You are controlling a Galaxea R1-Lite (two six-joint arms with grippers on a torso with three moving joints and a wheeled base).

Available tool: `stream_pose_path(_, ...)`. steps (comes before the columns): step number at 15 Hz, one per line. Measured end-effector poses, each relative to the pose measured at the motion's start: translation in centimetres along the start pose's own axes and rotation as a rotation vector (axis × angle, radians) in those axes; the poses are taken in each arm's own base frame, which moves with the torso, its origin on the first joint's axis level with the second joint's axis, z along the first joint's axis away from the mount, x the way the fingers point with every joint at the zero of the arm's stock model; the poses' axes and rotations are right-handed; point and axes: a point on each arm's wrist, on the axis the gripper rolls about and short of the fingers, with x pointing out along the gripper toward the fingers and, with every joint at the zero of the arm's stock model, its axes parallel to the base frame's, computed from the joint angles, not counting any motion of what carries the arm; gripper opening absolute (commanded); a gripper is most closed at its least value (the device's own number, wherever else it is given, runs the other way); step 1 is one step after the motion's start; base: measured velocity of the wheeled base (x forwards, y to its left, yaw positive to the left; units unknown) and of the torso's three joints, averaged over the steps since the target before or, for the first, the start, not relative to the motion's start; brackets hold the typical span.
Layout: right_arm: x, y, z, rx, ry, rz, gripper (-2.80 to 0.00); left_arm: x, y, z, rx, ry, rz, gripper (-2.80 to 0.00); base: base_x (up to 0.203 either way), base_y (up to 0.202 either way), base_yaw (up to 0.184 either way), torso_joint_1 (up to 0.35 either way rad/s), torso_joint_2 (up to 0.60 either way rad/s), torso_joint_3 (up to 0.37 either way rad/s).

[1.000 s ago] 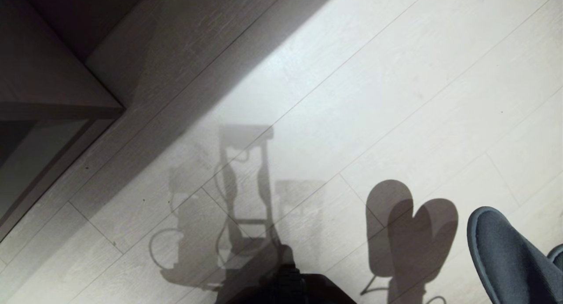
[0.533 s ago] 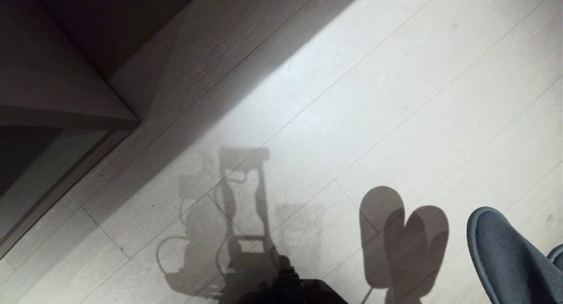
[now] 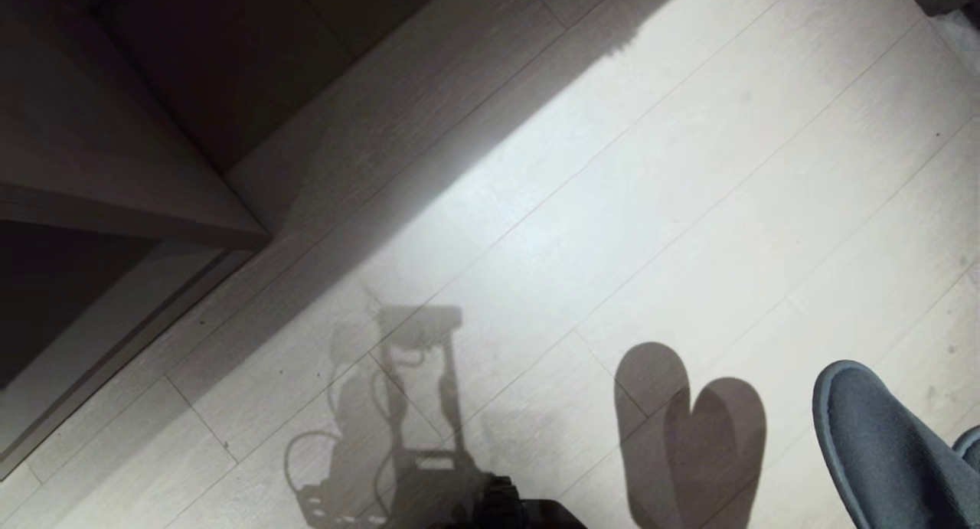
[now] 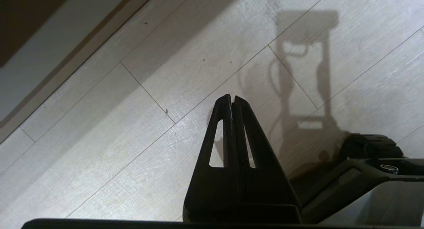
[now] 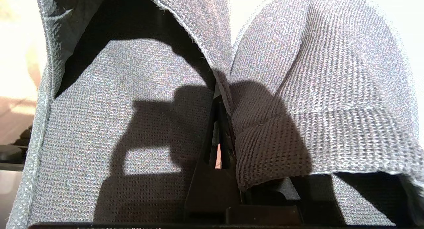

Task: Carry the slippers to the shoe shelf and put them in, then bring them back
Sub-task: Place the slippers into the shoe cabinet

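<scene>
The right gripper point(image 5: 221, 99) has its jaws pinched shut on the slippers point(image 5: 298, 89). The right wrist view shows this up close: the thin edges of both slippers meet in the middle, and the black jaws squeeze that cloth between them. One slipper spreads out on one side of the jaws, with its soft inside showing. The other slipper spreads out on the other side, with its round toe top showing. A dark shadow falls on the cloth right around the jaws.

The head view shows none of that grip. It only shows the rounded end of a slipper point(image 3: 880, 437) sticking in at the lower right corner, above the floor point(image 3: 689, 169). It also shows the heart-shaped shadow point(image 3: 689, 429) of the pair on the pale floor boards, and the robot's own shadow point(image 3: 398, 406) beside it. The shoe shelf point(image 3: 92, 169) is far over on the left, dark and well apart from the slippers.

The left wrist view shows the left gripper point(image 4: 232, 98) with its jaws closed together and nothing between them. Past the jaw tips is only bare floor and shadow.
</scene>
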Motion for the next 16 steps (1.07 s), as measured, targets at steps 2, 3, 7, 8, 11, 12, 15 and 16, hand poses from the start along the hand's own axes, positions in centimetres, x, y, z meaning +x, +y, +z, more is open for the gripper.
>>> stream_pose_path(2, 0.00, -0.01, 0.00, -0.001, 0.000, 0.003, -2.80, 0.00, 0.00, -0.01, -0.001, 0.001, 0.000, -2.80, 0.000, 0.000, 0.000, 0.000, 0.00, 0.205)
stream_pose_path(3, 0.00, -0.01, 0.00, -0.001, 0.000, 0.004, -2.80, 0.00, 0.00, -0.01, -0.002, 0.001, 0.000, -2.80, 0.000, 0.000, 0.000, 0.008, 0.00, 0.198)
stream_pose_path(7, 0.00, -0.01, 0.00, 0.000, 0.000, 0.005, -2.80, 0.00, 0.00, -0.01, -0.002, 0.001, 0.000, -2.80, 0.000, 0.000, 0.000, 0.003, 0.00, 0.200)
stream_pose_path(8, 0.00, -0.01, 0.00, 0.000, 0.000, 0.006, -2.80, 0.00, 0.00, -0.01, -0.002, 0.001, 0.000, -2.80, 0.000, 0.000, 0.000, 0.007, 0.00, 0.207)
stream_pose_path(11, 0.00, -0.01, 0.00, 0.000, 0.000, 0.006, -2.80, 0.00, 0.00, -0.01, -0.002, 0.001, 0.000, -2.80, 0.000, 0.000, 0.000, 0.000, 0.00, 0.204)
stream_pose_path(12, 0.00, -0.01, 0.00, 0.000, 0.000, 0.006, -2.80, 0.00, 0.00, -0.01, -0.003, 0.001, 0.000, -2.80, 0.000, 0.000, 0.000, 0.003, 0.00, 0.198)
stream_pose_path(15, 0.00, -0.01, 0.00, 0.000, 0.000, 0.006, -2.80, 0.00, 0.00, -0.01, -0.002, 0.001, 0.000, -2.80, 0.000, 0.000, 0.000, 0.000, 0.00, 0.201)
stream_pose_path(16, 0.00, -0.01, 0.00, 0.000, 0.000, 0.006, -2.80, 0.00, 0.00, -0.01, -0.002, 0.001, 0.000, -2.80, 0.000, 0.000, 0.000, 0.003, 0.00, 0.210)
